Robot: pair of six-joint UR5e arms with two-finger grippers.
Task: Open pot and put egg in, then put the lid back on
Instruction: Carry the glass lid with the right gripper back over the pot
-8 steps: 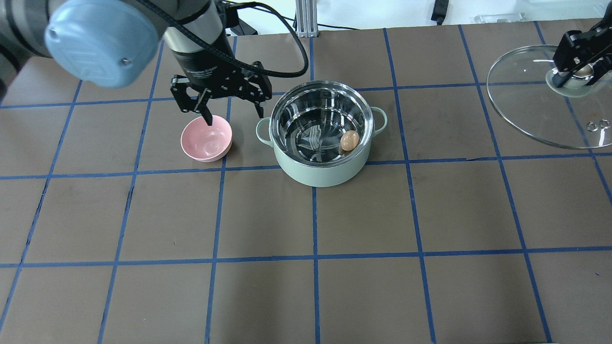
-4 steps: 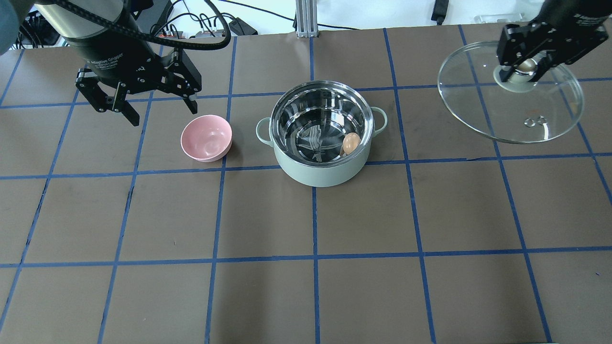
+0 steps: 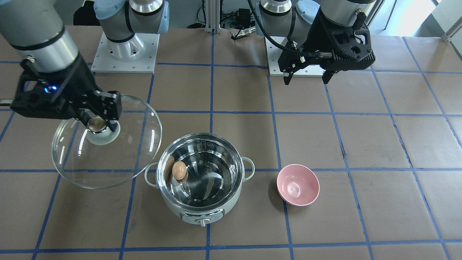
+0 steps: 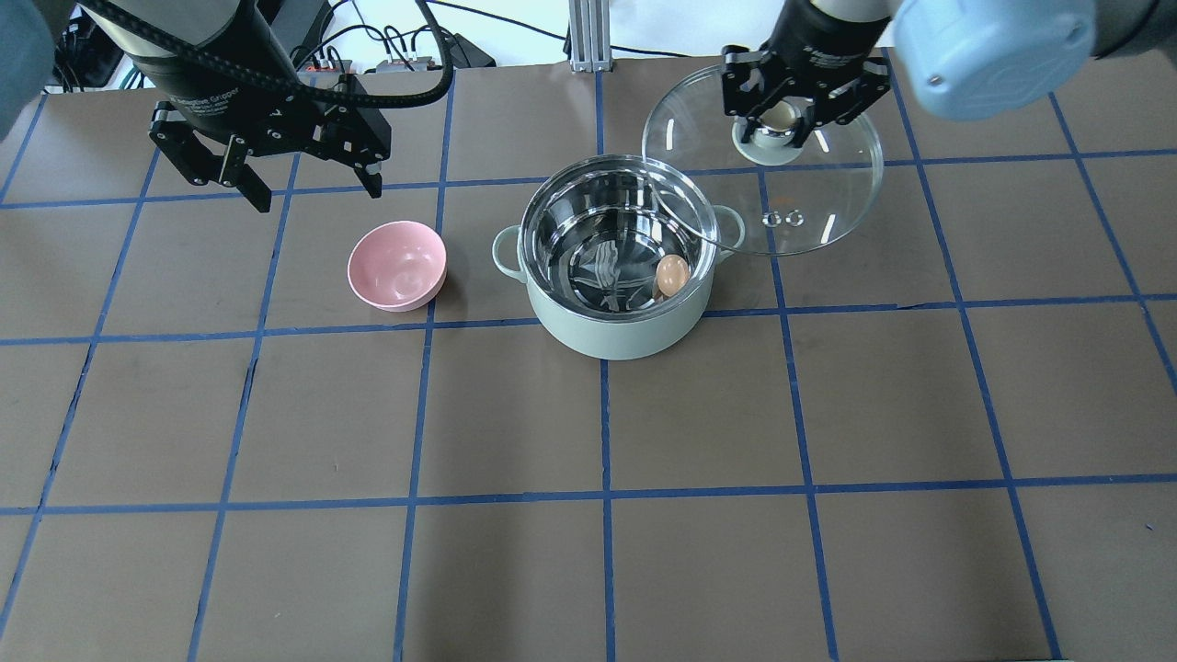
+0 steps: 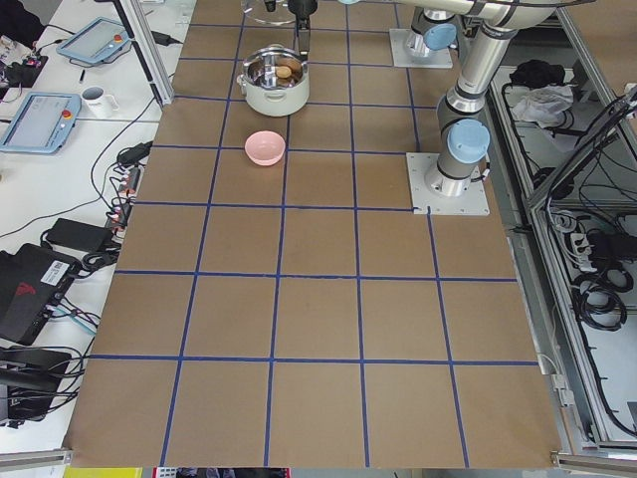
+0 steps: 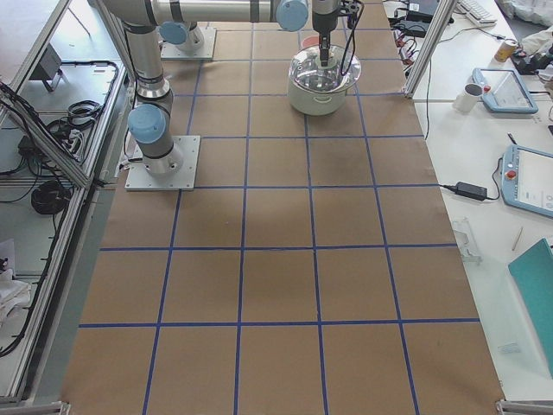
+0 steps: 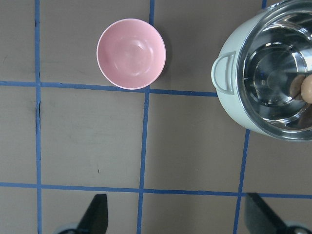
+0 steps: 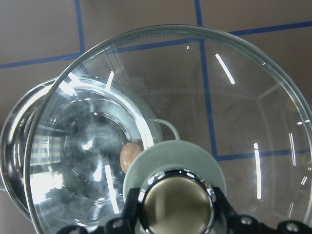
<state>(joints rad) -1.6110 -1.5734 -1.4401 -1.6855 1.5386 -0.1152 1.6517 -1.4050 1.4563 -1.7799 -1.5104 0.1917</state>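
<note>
The mint-green pot [image 4: 607,338] stands open mid-table, also in the front view [image 3: 187,216]. The light-brown egg [image 4: 672,274] lies inside it against the steel wall [image 3: 179,170]. My right gripper [image 4: 777,118] is shut on the beige knob of the clear glass lid [image 4: 814,207] and holds it in the air, just right of the pot. The lid's edge overlaps the pot's rim in the overhead view. The right wrist view shows the knob [image 8: 178,200] and the egg [image 8: 129,155] through the glass. My left gripper [image 4: 316,195] is open and empty, raised far-left of the pot.
An empty pink bowl [image 4: 397,265] sits on the table to the pot's left, also in the left wrist view [image 7: 130,53]. The brown table carries a blue tape grid. Both arm bases stand at the far edge in the front view.
My right gripper has carried the lid leftward from the table's right edge to beside the pot. My left gripper has moved away from the pink bowl, left and back.
</note>
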